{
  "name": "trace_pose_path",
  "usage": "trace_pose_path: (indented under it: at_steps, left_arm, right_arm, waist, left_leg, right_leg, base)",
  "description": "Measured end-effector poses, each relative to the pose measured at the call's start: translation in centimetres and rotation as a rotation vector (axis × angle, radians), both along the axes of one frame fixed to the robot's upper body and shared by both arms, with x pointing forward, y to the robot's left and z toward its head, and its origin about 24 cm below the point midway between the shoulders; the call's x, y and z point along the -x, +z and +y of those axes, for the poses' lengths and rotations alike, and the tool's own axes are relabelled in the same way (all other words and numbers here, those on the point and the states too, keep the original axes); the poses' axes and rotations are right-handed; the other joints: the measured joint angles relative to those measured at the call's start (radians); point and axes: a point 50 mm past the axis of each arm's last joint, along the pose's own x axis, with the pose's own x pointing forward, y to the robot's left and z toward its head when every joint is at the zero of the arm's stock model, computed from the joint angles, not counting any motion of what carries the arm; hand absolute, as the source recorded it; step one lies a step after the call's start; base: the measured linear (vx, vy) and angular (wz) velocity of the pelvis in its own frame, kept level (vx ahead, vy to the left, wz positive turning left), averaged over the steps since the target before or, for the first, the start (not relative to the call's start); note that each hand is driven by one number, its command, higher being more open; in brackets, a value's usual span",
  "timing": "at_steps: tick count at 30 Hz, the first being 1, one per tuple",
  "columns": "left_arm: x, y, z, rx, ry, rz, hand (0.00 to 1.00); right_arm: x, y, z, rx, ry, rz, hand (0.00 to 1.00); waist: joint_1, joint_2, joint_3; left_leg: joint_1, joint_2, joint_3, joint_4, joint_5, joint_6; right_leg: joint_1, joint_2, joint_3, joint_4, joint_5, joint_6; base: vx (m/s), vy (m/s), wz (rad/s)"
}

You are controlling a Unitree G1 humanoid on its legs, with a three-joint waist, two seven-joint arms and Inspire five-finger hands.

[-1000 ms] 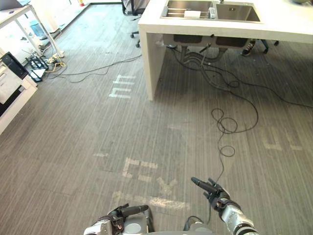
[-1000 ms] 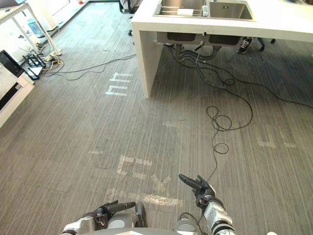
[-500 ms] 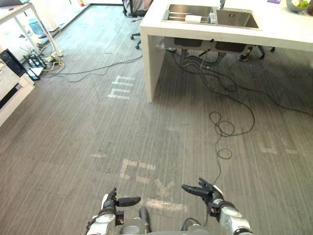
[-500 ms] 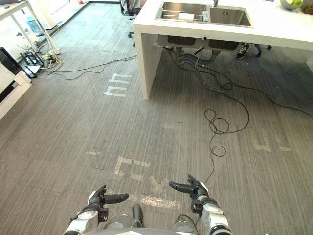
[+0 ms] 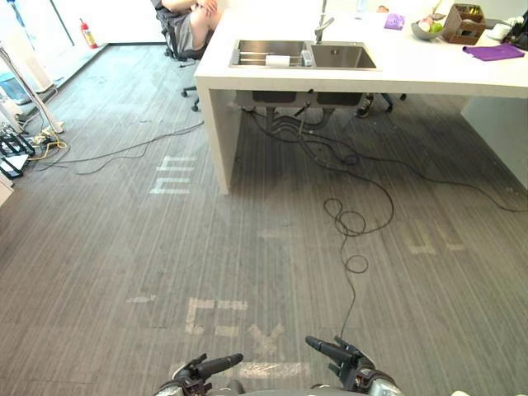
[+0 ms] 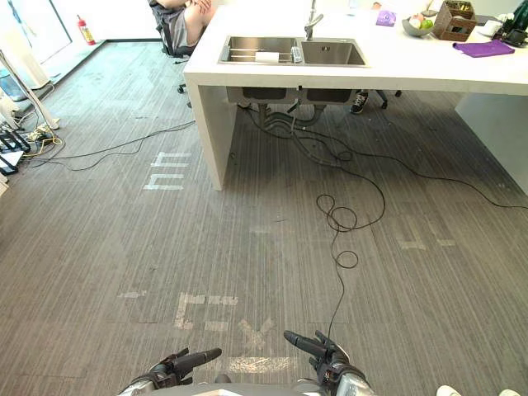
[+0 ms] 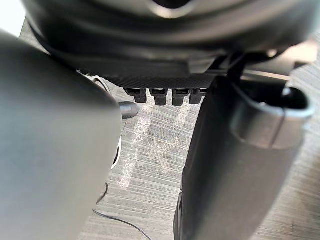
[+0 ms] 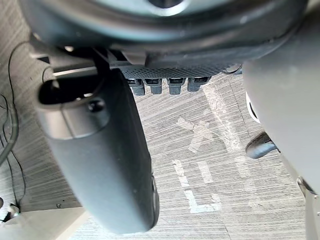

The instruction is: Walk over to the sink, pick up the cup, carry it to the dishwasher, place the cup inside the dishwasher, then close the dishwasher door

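Since a second ago the head camera has swung up and to the right. More of the table now shows, and both hands sit lower, against the bottom edge, with their poses much the same.

At the far left a red fire extinguisher [image 5: 84, 33] stands by the wall. Next to it a person [image 5: 188, 15] sits on an office chair close to the table's left end. Pale tape marks [image 5: 170, 175] lie on the grey floor [image 5: 99, 247] in front of that end.

Low in the head views the left hand [image 5: 206, 366] reaches in with its fingers stretched out straight and nothing in them. Its wrist view shows the same straight fingers over bare floor.

The white table [image 5: 429, 73] stands well ahead of the robot. A steel sink [image 5: 342, 56] with two basins is set into it, and a white block [image 5: 277, 61] lies in the left basin. The cup [image 5: 307, 58] is a small clear thing standing on the table behind the sink, well apart from both hands. A tap [image 5: 323, 25] rises to the left of it.

The right hand [image 5: 345, 363] is also spread, fingers straight and empty, pointing inward toward the left one.

Farther right on the table are a bowl of fruit [image 5: 427, 29], a brown basket [image 5: 462, 21] and a purple cloth [image 5: 492, 52].
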Motion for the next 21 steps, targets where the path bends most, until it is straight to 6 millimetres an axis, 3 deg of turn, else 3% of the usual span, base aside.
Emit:
trace_pose_path:
  at_steps: [4, 7, 9, 11, 13, 16, 18, 19, 20, 21]
  left_arm:
    - [-0.2, 0.0, 0.0, 0.014, -0.01, 0.001, 1.0]
    - [-1.6, 0.3, -0.1, 0.022, -0.043, -0.007, 1.0]
    - [-2.2, 0.3, -0.2, 0.016, -0.073, -0.002, 1.0]
    - [-2.3, 0.4, -0.1, 0.01, -0.087, -0.001, 1.0]
    - [-2.8, 0.6, -0.3, 0.012, -0.093, -0.014, 1.0]
    - [-6.7, 2.0, -1.7, 0.028, -0.169, -0.099, 1.0]
    - [-8.8, 3.0, -2.7, 0.036, -0.187, -0.158, 1.0]
    - [-9.2, 3.2, -3.3, 0.048, -0.182, -0.169, 1.0]
    - [-9.5, 3.4, -4.0, 0.072, -0.172, -0.174, 1.0]
    - [-9.4, 3.4, -4.1, 0.079, -0.17, -0.168, 1.0]
  right_arm:
    - [-0.8, 0.1, -0.4, 0.017, 0.003, -0.009, 1.0]
    - [-2.1, 0.6, -1.4, 0.043, -0.013, -0.034, 1.0]
    - [-2.7, 0.8, -1.8, 0.036, -0.037, -0.045, 1.0]
    - [-2.9, 0.8, -2.1, 0.037, -0.039, -0.036, 1.0]
    - [-3.5, 1.1, -2.2, 0.037, -0.042, -0.059, 1.0]
    - [-4.7, 1.9, -2.3, 0.006, -0.093, -0.126, 1.0]
    - [-5.3, 2.2, -2.3, -0.014, -0.124, -0.151, 1.0]
    - [-5.4, 2.3, -2.3, -0.022, -0.135, -0.156, 1.0]
    - [-5.7, 2.5, -2.2, -0.036, -0.151, -0.162, 1.0]
    - [-5.7, 2.6, -2.1, -0.037, -0.151, -0.162, 1.0]
  waist:
    - [0.0, 0.0, -0.006]
    - [-0.002, -0.001, 0.007]
    - [-0.009, -0.005, 0.027]
    - [-0.013, -0.005, 0.036]
    - [-0.027, -0.007, 0.055]
    - [-0.041, 0.009, 0.096]
    - [-0.041, 0.0, 0.115]
    - [-0.042, 0.005, 0.123]
    - [-0.041, -0.003, 0.132]
    - [-0.041, -0.006, 0.132]
  left_leg:
    - [-0.053, -0.014, -0.006, 0.0, 0.001, 0.014]
    - [-0.109, -0.049, -0.011, 0.0, -0.006, 0.025]
    - [-0.102, -0.074, -0.027, 0.0, -0.008, 0.028]
    - [-0.07, -0.09, -0.044, 0.0, -0.016, 0.07]
    - [-0.036, -0.087, -0.077, 0.001, -0.024, 0.082]
    - [-0.016, -0.036, -0.19, 0.02, -0.031, 0.09]
    - [0.0, -0.023, -0.222, 0.032, -0.041, 0.079]
    - [0.01, -0.018, -0.227, 0.045, -0.056, 0.072]
    - [0.022, -0.013, -0.229, 0.103, -0.103, 0.059]
    - [0.022, -0.013, -0.229, 0.135, -0.128, 0.051]
  right_leg:
    - [-0.106, -0.036, 0.007, 0.117, -0.058, -0.009]
    - [-0.209, -0.085, 0.019, 0.218, -0.086, 0.005]
    - [-0.215, -0.116, 0.019, 0.263, -0.099, 0.025]
    - [-0.187, -0.136, 0.021, 0.305, -0.098, 0.042]
    - [-0.2, -0.154, 0.025, 0.421, -0.09, 0.043]
    - [-0.283, -0.092, 0.059, 0.456, -0.137, 0.015]
    - [-0.332, -0.074, 0.077, 0.379, -0.105, 0.014]
    - [-0.345, -0.068, 0.084, 0.307, -0.061, 0.014]
    - [-0.342, -0.058, 0.094, 0.159, 0.026, 0.019]
    - [-0.34, -0.057, 0.096, 0.109, 0.051, 0.019]
  base:
    - [-0.1, 0.055, 0.04]
    - [-0.05, 0.069, 0.05]
    - [0.03, 0.076, 0.17]
    - [0.14, 0.072, 0.17]
    - [0.12, 0.013, 0.4]
    - [0.13, -0.073, 0.92]
    - [0.13, -0.086, 0.6]
    - [0.21, -0.155, 0.21]
    - [0.28, -0.216, 0.1]
    - [0.31, -0.265, 0.02]
